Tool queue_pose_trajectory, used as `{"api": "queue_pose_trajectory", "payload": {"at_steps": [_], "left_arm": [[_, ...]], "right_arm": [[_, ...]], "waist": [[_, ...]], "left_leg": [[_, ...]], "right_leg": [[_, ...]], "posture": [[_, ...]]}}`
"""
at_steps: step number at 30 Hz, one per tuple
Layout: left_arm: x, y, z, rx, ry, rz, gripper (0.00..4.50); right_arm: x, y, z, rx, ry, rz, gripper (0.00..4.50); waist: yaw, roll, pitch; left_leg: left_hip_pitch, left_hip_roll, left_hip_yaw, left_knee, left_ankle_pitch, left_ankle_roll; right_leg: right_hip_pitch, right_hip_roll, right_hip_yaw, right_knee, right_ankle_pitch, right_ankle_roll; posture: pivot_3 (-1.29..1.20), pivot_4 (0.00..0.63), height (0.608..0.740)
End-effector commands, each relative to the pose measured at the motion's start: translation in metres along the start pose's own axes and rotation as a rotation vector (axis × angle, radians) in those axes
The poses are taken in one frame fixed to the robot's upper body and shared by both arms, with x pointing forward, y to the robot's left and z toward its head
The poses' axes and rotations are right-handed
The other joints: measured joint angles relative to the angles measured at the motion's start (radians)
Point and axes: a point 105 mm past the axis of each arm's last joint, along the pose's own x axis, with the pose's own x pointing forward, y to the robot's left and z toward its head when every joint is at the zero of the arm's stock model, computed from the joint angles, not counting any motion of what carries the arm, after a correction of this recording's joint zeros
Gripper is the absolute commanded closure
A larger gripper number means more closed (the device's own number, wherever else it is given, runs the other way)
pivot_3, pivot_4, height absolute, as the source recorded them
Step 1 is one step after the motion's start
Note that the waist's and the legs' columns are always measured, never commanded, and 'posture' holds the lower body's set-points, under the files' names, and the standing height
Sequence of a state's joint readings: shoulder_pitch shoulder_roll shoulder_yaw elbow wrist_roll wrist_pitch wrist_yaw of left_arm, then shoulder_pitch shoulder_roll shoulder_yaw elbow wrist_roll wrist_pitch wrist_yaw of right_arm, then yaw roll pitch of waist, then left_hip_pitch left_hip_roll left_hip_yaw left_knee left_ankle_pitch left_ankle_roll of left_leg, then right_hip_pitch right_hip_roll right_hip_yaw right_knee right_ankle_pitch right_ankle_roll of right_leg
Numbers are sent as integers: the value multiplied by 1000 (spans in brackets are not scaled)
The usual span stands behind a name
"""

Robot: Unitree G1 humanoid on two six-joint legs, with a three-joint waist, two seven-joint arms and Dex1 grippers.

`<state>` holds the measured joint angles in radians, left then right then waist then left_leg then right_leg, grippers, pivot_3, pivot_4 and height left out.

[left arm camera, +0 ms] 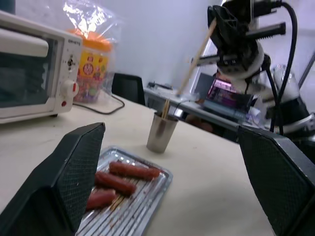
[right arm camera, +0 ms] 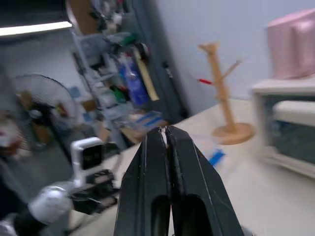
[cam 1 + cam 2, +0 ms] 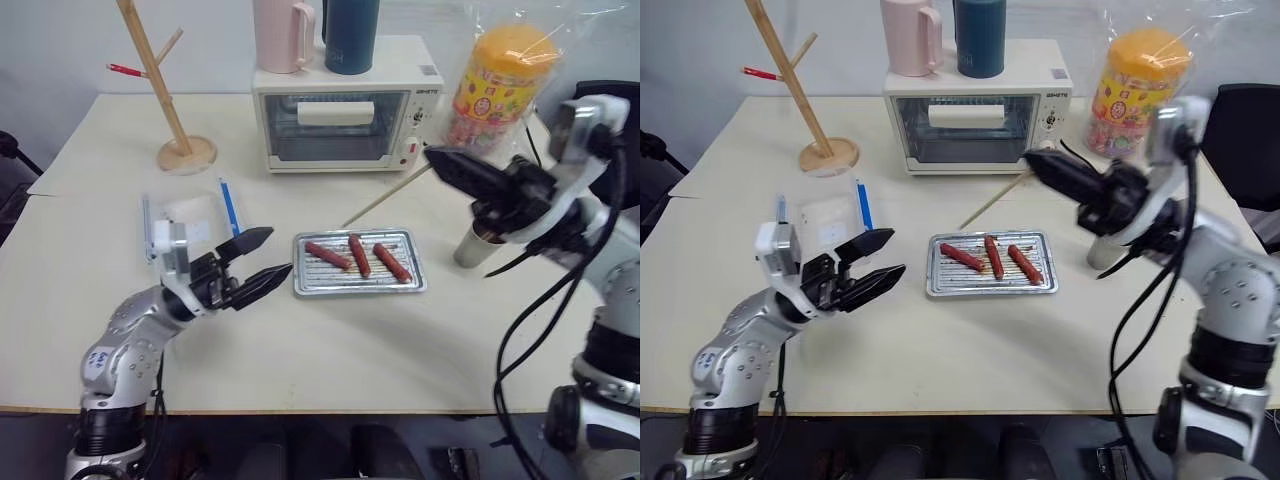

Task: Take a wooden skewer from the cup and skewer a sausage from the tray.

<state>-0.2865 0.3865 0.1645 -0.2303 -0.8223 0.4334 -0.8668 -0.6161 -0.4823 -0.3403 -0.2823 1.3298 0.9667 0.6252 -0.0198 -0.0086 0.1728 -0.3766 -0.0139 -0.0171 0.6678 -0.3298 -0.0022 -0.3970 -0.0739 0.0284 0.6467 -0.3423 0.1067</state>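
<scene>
We see a pale worktop [image 3: 300,350], and we place everything else by the tray [image 3: 415,285] near its middle. Behind the tray stands a white toaster oven [image 3: 345,115], with a pink mug [image 3: 280,35] and a dark tumbler [image 3: 350,35] on its roof. Behind the tray and well to its left stands a wooden branched stand [image 3: 165,100]; a clear box with blue clips [image 3: 190,222] lies left of the tray. Behind and to the right of the tray stands an orange snack jar [image 3: 500,85] in a clear bag.

Our left pincer [image 3: 265,257] hovers just left of the tray, its two fingers spread wide, holding nothing. Our right pincer [image 3: 1032,159] is raised above the tray's right rear, clamped tight on the skewer [image 3: 385,197], which slants down and left over the tray's rear edge.

The cup [image 1: 161,132] stands just right of the tray, with more sticks in it. Three sausages [image 3: 358,255] lie side by side in the tray.
</scene>
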Motion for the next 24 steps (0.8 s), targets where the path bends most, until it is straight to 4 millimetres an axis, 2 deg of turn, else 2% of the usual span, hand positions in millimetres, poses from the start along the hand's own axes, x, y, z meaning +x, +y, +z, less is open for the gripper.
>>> {"api": "queue_pose_trajectory", "payload": {"at_steps": [1, 5, 10, 14, 24], "left_arm": [[18, -13, 3, -59, -34, -83, 0], [28, -26, 3, -136, -58, -157, 0], [35, -30, 6, -153, -94, -178, 0], [37, -31, 7, -151, -100, -181, 724], [36, -34, 6, -171, -112, -173, 3211]], "right_arm": [[10, 11, -10, 29, -22, 22, 4487], [17, 15, -27, 76, -6, 40, 4487], [21, 14, -37, 88, 0, 30, 4487], [19, 14, -40, 90, 3, 20, 4500], [17, 11, -42, 86, -22, -8, 4500]], "waist": [[-4, 0, 0], [-8, 0, 0], [-9, 0, 0], [-8, 0, 0], [-9, 0, 0]], "left_leg": [[0, 0, 0, 0, 0, 0], [0, 0, 0, 0, 0, 0], [0, 0, 0, -1, 0, 0], [0, 0, 0, -1, 0, 0], [0, 0, 0, -1, 0, 0]], "right_leg": [[0, 0, 0, 0, 0, 0], [0, 0, 0, 0, 0, 0], [0, 1, 1, 0, 0, 0], [0, 1, 1, -1, 0, 0], [0, 1, 1, -1, 0, 0]], "posture": [[0, 150, 740], [0, 150, 740], [0, 150, 740], [0, 150, 740], [0, 150, 740]]}}
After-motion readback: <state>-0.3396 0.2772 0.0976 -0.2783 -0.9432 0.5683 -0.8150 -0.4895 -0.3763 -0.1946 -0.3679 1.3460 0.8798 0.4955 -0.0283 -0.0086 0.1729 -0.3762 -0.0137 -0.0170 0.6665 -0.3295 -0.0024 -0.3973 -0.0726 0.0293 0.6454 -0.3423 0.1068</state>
